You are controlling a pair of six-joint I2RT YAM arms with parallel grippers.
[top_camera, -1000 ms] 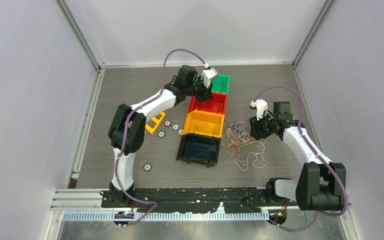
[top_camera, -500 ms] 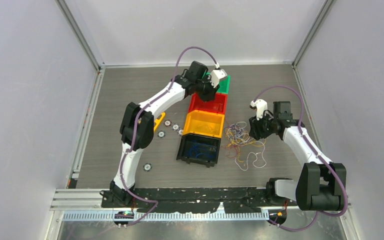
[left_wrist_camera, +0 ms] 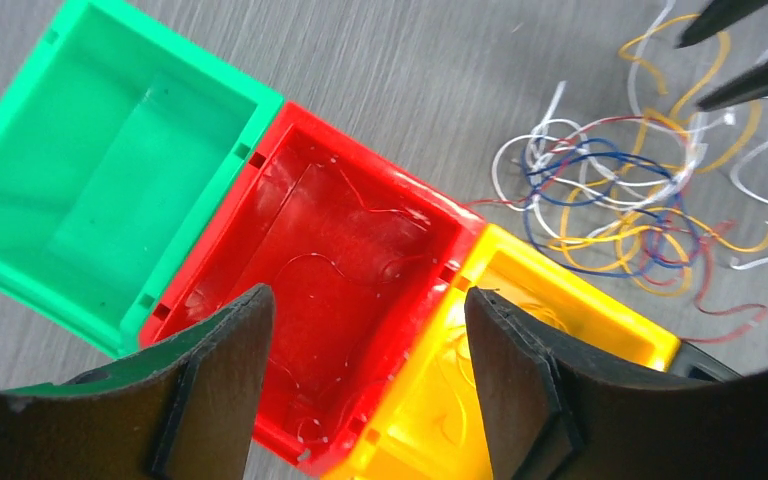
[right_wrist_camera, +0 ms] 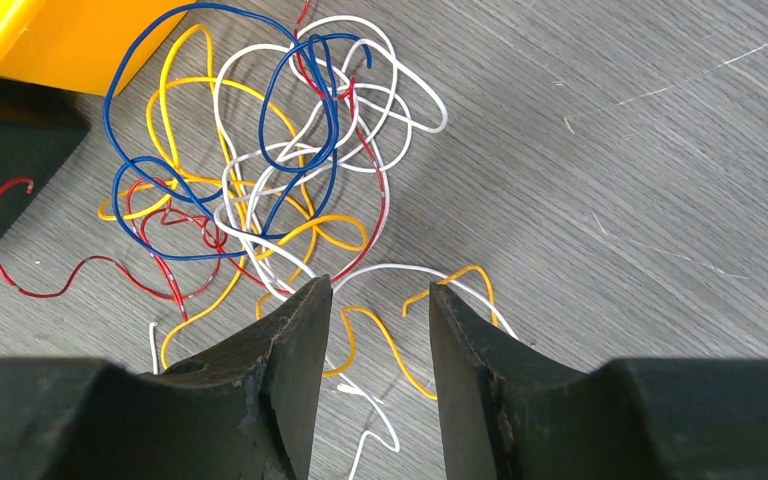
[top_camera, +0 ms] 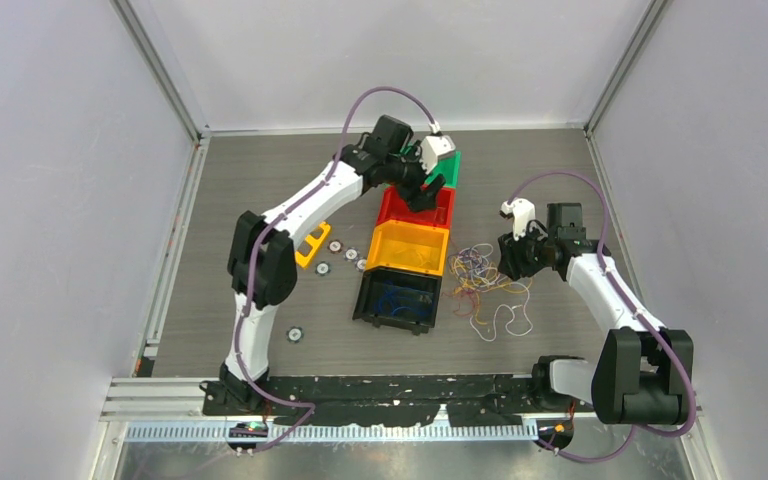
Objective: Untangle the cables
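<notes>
Both agape: left gripper (left_wrist_camera: 365, 300), right gripper (right_wrist_camera: 380, 290) over cables (right_wrist_camera: 332, 120)

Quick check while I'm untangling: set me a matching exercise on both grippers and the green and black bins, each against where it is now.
Things
1. left gripper
2. right gripper
3. green bin
4. black bin

Places and states
A. end of the bin row nearest the arm bases
B. open, over the tangle of cables
C. end of the bin row farthest from the arm bases
D. open, over the red bin

Pairs: 1-D, 2-B, 3-C, 4-A
</notes>
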